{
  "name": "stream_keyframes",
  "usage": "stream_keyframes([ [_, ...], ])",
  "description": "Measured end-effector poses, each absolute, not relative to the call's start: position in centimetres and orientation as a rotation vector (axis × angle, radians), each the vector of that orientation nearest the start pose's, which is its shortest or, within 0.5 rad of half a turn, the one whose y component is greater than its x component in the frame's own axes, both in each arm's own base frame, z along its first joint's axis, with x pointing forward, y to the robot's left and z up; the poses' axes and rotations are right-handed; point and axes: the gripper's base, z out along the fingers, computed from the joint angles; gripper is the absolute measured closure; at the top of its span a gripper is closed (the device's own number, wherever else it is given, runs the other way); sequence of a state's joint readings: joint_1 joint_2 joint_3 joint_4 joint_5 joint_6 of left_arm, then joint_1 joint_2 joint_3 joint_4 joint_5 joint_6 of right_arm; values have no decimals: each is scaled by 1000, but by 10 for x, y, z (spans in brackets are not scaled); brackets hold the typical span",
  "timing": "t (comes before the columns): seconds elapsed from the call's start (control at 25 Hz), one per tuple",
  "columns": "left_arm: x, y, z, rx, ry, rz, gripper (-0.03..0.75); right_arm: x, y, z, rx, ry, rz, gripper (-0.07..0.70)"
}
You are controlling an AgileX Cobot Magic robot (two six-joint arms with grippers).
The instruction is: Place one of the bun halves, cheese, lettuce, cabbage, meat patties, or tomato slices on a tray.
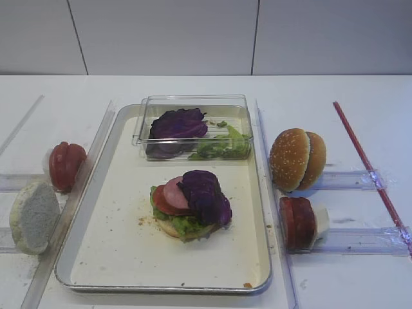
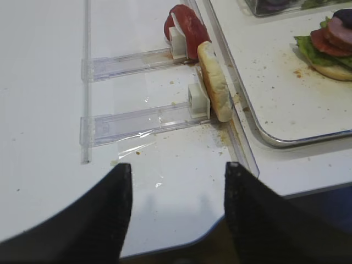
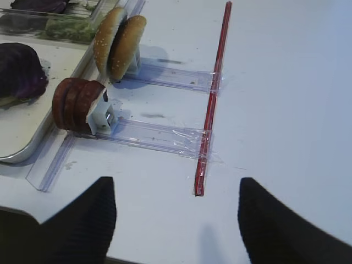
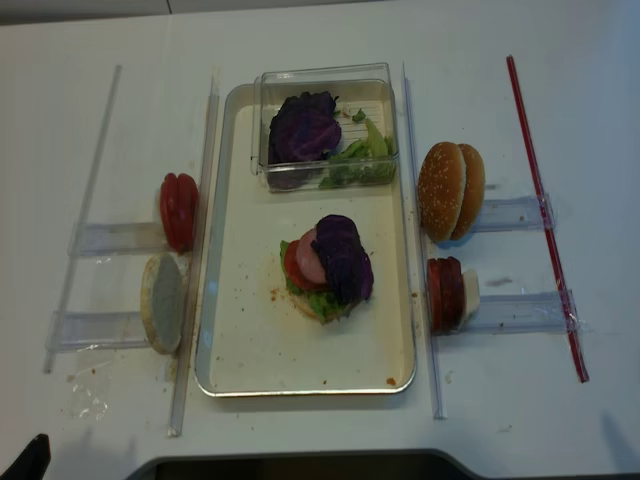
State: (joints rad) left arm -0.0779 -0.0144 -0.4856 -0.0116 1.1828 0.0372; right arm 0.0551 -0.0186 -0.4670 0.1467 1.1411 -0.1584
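Stack of pale bun base, green lettuce, red tomato, pink meat slice and purple cabbage (image 1: 193, 201) sits mid-frame on the silver-rimmed cream tray (image 1: 122, 257).

Likely next piece: the pale floury bun half (image 2: 214, 82), upright in its clear rack, centre of left wrist view. I'd close on its flat faces and lift straight up.

My left claw (image 2: 177, 212) is partly open and empty; right claw (image 3: 177, 220) spread wide and empty.
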Motion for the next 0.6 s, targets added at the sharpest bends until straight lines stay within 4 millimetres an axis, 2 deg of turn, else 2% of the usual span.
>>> stream_keyframes([
  [0.6, -11, 0, 264, 126, 2163, -40, 356, -9, 12, 262, -240, 2120, 118, 129],
])
